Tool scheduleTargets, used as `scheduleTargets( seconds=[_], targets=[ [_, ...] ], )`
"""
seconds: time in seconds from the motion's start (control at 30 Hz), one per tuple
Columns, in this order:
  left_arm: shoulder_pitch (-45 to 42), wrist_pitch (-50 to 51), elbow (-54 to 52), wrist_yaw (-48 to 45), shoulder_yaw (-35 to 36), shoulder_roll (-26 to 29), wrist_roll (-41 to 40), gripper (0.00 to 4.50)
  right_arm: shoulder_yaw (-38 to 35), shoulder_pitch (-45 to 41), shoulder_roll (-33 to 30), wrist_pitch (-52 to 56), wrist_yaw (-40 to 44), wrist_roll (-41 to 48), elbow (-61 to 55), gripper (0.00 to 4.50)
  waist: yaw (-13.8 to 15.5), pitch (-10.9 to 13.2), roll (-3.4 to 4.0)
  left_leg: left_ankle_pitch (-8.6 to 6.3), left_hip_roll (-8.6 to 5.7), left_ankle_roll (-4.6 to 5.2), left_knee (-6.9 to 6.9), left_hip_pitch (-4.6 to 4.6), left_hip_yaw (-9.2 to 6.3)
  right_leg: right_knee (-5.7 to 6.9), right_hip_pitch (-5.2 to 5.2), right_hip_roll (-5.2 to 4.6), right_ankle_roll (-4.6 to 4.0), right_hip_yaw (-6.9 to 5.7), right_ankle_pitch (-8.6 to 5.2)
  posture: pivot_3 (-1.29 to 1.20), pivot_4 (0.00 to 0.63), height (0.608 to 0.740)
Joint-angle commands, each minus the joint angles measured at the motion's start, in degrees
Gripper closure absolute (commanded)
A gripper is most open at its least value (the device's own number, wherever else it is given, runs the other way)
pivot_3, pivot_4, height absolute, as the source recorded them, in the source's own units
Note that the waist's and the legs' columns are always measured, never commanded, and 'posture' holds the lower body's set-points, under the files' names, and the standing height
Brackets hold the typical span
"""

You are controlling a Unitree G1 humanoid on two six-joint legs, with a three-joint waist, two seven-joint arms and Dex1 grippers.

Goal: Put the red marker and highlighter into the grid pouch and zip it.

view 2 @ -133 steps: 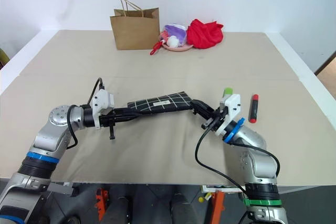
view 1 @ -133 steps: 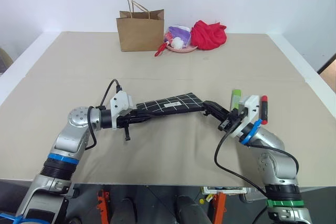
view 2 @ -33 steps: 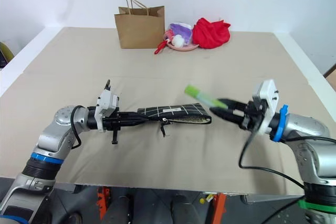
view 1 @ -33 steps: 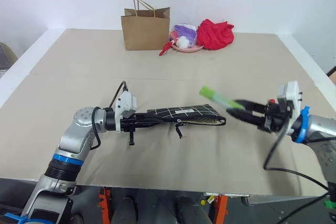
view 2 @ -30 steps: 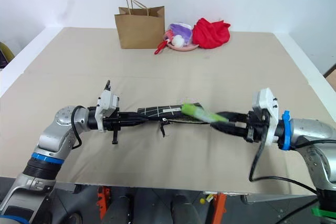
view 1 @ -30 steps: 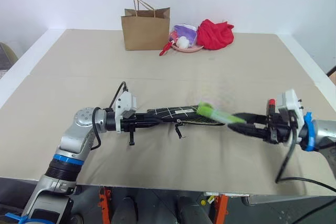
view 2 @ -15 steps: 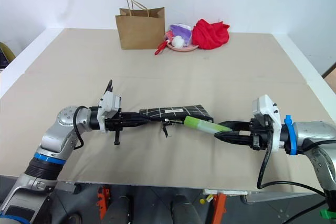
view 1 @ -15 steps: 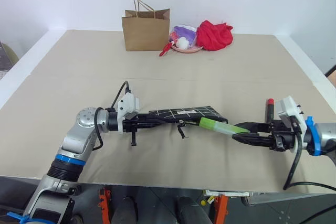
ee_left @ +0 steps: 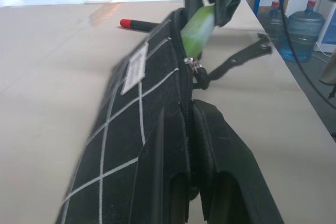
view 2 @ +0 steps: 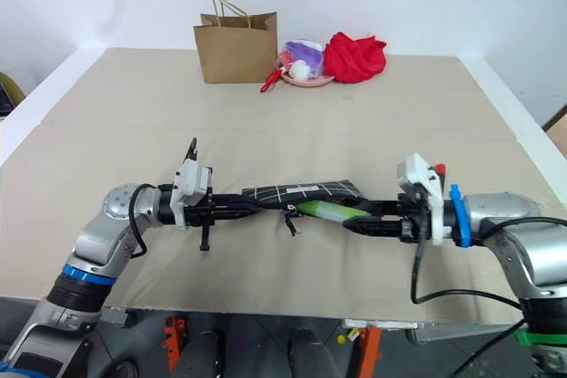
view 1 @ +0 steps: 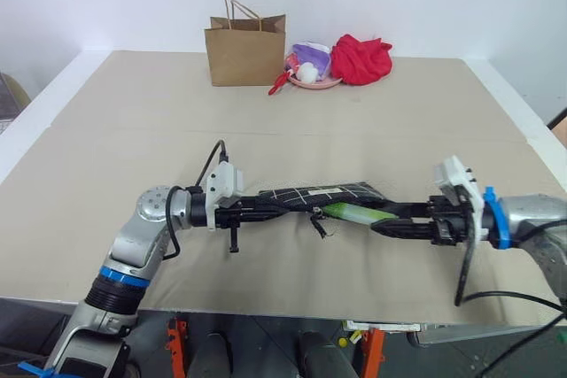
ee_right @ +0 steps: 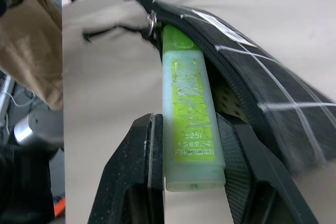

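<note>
The left gripper [view 1: 266,210] is clamped tight on the left end of the grid pouch [view 1: 328,192], holding it off the table [view 1: 106,130] with its zipper edge toward the robot. The pouch runs level to the right, its white label [ee_left: 136,68] on the upper face and the zipper pull [ee_left: 195,66] with its cord hanging near the middle of the open slot. Behind it, at the far edge of the table, stand a brown paper bag [view 1: 248,49], a pink dish [view 1: 312,80] with small items, and a red cloth [view 1: 361,58]. At the pouch's right half, the pale-green highlighter [ee_right: 189,111] lies with its cap end pushed into the open zipper mouth, its rear end pinched between the two fingers of the right gripper [view 1: 385,226], which points left. The red marker [ee_left: 139,23] lies on the table beyond the pouch, apart from it
</note>
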Motion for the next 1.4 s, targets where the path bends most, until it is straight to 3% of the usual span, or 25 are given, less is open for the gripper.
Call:
scheduleTargets(
  seconds=[0.03,0.07,0.2,0.23,0.4,0.53,0.67,0.8,0.97,1.1,1.13,1.23,1.4],
  targets=[
    [-0.47,-0.17,-2.34,0.2,-0.33,-0.47,-0.56,4.5,1.89,-3.19,1.57,3.3,-1.99,1.08,-2.38,2.41,0.05,0.0,0.0,0.0,0.0,0.0,0.0,0.0,0.0,0.0,0.0,0.0,0.0,0.0,0.0,0.0,0.15,0.74],
    [-0.5,-0.27,-2.24,0.26,-0.38,-0.52,-0.53,4.5,2.11,-3.61,2.06,3.76,-2.47,1.03,-2.36,2.19,0.06,0.0,0.0,0.0,0.0,0.0,-0.01,-0.02,0.0,0.0,-0.01,0.0,0.0,0.0,0.0,0.0,0.15,0.74],
    [-0.19,-0.27,-2.31,0.64,-0.24,-0.36,-0.64,4.5,0.51,-2.13,0.1,4.07,-0.16,1.48,-2.74,0.3,0.35,0.01,0.01,-0.01,-0.01,-0.01,-0.02,-0.05,-0.01,-0.01,-0.01,0.0,0.02,0.0,-0.04,0.0,0.15,0.74],
    [-0.09,-0.22,-2.27,0.75,-0.07,-0.21,-0.65,4.5,-1.23,-1.28,-0.68,4.27,0.6,2.28,-2.46,0.02,0.46,0.01,0.01,-0.01,-0.01,-0.01,-0.02,-0.05,0.0,-0.01,-0.01,-0.01,0.03,-0.01,-0.05,0.0,0.15,0.74],
    [0.15,-0.16,-1.5,0.94,0.96,0.86,-0.73,4.5,-13.74,0.85,-4.56,11.92,-0.38,8.69,4.88,0.02,0.56,0.02,0.01,-0.03,-0.01,-0.03,-0.01,-0.05,0.0,0.0,0.0,-0.01,0.02,0.0,-0.07,0.0,0.15,0.74],
    [0.28,-0.16,-1.55,1.0,1.05,1.12,-0.88,4.5,-19.52,1.17,-2.43,6.09,-8.49,3.19,13.15,0.02,0.52,0.02,0.0,-0.03,-0.01,-0.02,0.06,0.0,-0.01,0.0,0.05,0.0,0.01,0.0,-0.03,0.0,0.15,0.74],
    [0.21,0.24,-1.92,1.4,1.05,1.14,-1.05,4.5,-21.32,2.17,6.01,-4.02,-35.68,-12.27,16.56,0.02,0.2,-0.02,-0.02,-0.03,0.0,-0.03,0.11,0.01,-0.01,0.0,0.06,0.01,0.04,0.0,0.02,0.0,0.15,0.74],
    [0.14,0.01,-1.7,1.63,0.86,1.03,-1.03,4.5,-22.4,4.61,14.83,-7.17,-50.16,-18.31,13.05,0.02,-0.01,-0.04,0.15,-0.03,-0.03,-0.03,0.04,-0.02,0.01,0.05,-0.03,0.0,0.05,0.05,0.02,0.0,0.15,0.74],
    [-0.41,-0.19,-1.11,1.37,0.61,0.96,-0.88,4.5,-21.08,5.64,22.21,-8.05,-58.28,-21.48,13.22,0.02,0.01,-0.03,0.17,-0.02,-0.03,-0.03,-0.01,0.01,0.0,0.1,-0.02,0.01,0.03,0.05,-0.01,0.0,0.15,0.74],
    [-1.05,-0.21,-0.58,1.23,0.62,0.89,-0.81,4.5,-20.53,5.93,24.5,-6.39,-60.88,-22.28,13.91,0.02,0.01,-0.04,0.15,-0.02,-0.02,-0.04,0.04,0.04,0.0,0.1,0.06,0.01,0.02,0.06,0.01,0.0,0.15,0.74],
    [-1.13,-0.24,-0.54,1.22,0.62,0.88,-0.79,4.5,-20.47,6.21,24.78,-5.71,-61.56,-22.48,13.91,0.54,0.01,-0.04,0.15,-0.02,-0.02,-0.04,0.04,0.06,0.0,0.1,0.07,0.01,0.02,0.06,0.01,0.0,0.15,0.74],
    [-1.27,-0.33,-0.45,1.33,0.58,0.72,-0.75,4.5,-19.95,7.19,25.21,-4.14,-62.5,-23.05,13.8,1.27,0.03,-0.04,0.15,-0.01,-0.02,-0.03,0.06,0.07,0.0,0.1,0.09,0.01,0.0,0.05,0.04,0.0,0.15,0.74],
    [-1.07,-0.3,-0.7,1.47,0.43,0.57,-0.76,4.5,-19.81,8.52,25.2,-1.65,-62.43,-22.72,13.13,3.46,0.5,-0.12,0.02,0.0,-0.03,-0.04,0.13,0.06,-0.02,0.08,0.18,0.0,-0.16,0.05,-0.07,0.0,0.15,0.74]
  ],
)
